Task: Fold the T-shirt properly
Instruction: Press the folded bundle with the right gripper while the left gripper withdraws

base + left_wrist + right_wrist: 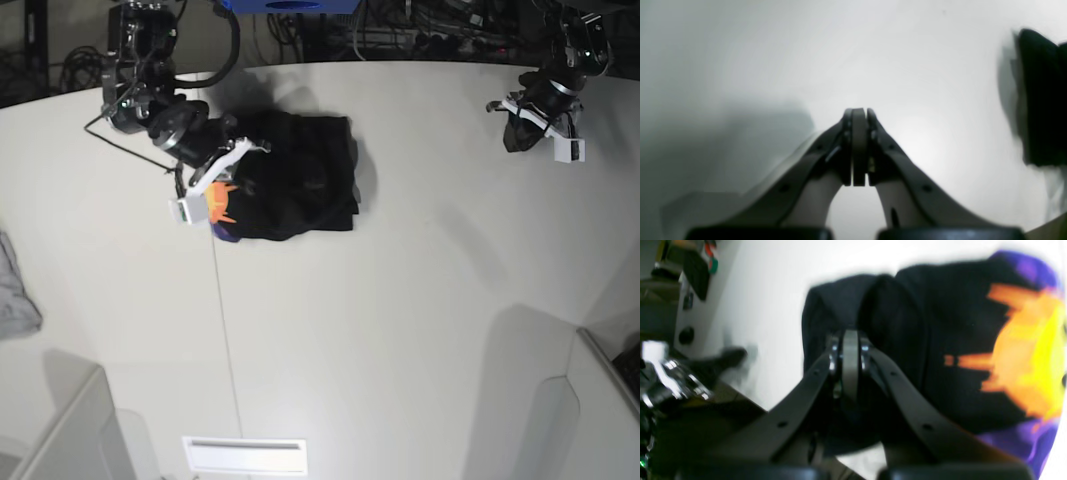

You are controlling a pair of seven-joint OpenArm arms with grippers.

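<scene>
a: where does the right claw (850, 336) stand?
b: it is closed, its tip over the black part of the t-shirt (893, 340). whether cloth is pinched in it cannot be told.

a: and what lies around that claw?
b: the shirt is partly folded and rumpled, with black cloth on one side and the print showing beside it: an orange-yellow sun with purple at the edges.

a: where is the shirt on the table (400, 330)?
b: the base view has it toward the far side, left of the middle, with the right arm (165, 110) reaching over its printed end.

a: what of the left claw (858, 116)?
b: it is closed too and holds nothing. it hangs over the white tabletop, well apart from the shirt, whose black edge shows at the right of the left wrist view.

a: anything farther out?
b: a small grey cloth (15, 295) lies at the left edge of the base view, and a white rectangle (245, 455) near the bottom.
</scene>
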